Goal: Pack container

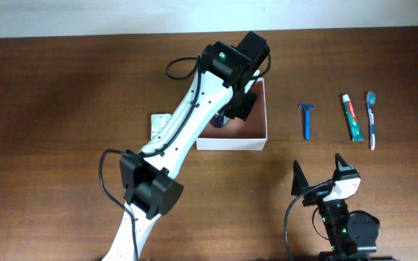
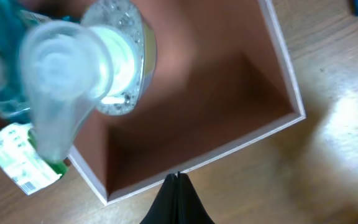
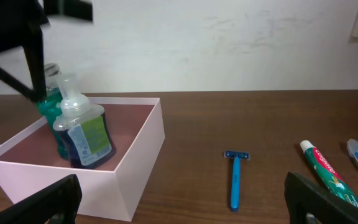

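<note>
The container (image 1: 232, 142) sat in the middle of the worktop (image 1: 64, 87), left of the razor (image 1: 306, 120); thin-walled and probably light, it would slide or flex if pushed, so a pinch over a wall near a corner seemed safest; the left arm (image 1: 187, 116) stretched far over it, the left fingers (image 2: 178, 186) clenched on nothing near a pump bottle (image 3: 82, 134) standing inside; the right fingers (image 1: 317, 161) rested spread wide, near right.

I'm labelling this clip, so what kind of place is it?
Probably a robot test bench, not a bathroom: an arm over a wooden table, a plain wall, razor and toothpaste laid out near a container.
</note>
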Robot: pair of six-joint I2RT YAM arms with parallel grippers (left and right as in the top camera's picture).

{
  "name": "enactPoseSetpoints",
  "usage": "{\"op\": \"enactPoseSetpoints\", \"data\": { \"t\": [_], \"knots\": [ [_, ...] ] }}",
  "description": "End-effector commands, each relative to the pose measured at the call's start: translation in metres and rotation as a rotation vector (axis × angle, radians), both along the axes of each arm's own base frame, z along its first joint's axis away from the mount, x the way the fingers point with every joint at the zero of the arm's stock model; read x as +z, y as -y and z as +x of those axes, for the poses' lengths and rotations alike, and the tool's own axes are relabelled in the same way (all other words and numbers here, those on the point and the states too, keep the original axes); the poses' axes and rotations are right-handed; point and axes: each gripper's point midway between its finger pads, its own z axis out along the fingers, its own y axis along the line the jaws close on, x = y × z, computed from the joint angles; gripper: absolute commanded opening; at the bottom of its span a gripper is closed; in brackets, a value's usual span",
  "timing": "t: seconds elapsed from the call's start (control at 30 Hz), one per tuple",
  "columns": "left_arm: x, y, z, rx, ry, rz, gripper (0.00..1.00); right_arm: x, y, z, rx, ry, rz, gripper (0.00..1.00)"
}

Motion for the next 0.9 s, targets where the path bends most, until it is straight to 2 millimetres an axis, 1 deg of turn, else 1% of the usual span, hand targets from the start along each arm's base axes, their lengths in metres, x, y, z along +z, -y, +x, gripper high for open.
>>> {"op": "enactPoseSetpoints", "data": {
  "t": [0.0,0.1,0.17,0.3,0.43,0.7,0.87],
  "knots": [
    [-0.027,-0.008,-0.004,0.014,-0.049,0.058,0.01,-0.002,0.0,0.0,0.005,-0.001,-0.006,0.99],
    [-0.04,-0.018,-0.003,0.049,-0.052,0.109,0.01,-0.002,0.0,0.0,0.005,-0.001,-0.006,0.99],
    [-0.043,-0.028,0.002,0.077,-0.033,0.153,0.01,-0.002,0.0,0.0,0.005,-0.002,-0.006,0.99],
    [-0.043,-0.034,0.007,0.091,-0.027,0.156,0.01,-0.002,0.0,0.0,0.005,-0.002,-0.006,0.99],
    [-0.05,-0.032,0.013,0.101,-0.015,0.144,0.01,-0.002,0.0,0.0,0.005,-0.001,-0.006,0.99],
    [-0.071,-0.031,0.018,0.113,-0.011,0.14,0.01,-0.002,0.0,0.0,0.005,-0.001,-0.006,0.99],
    [-0.073,-0.029,0.021,0.114,0.002,0.13,0.01,-0.002,0.0,0.0,0.005,-0.001,-0.006,0.99]
  ]
}}
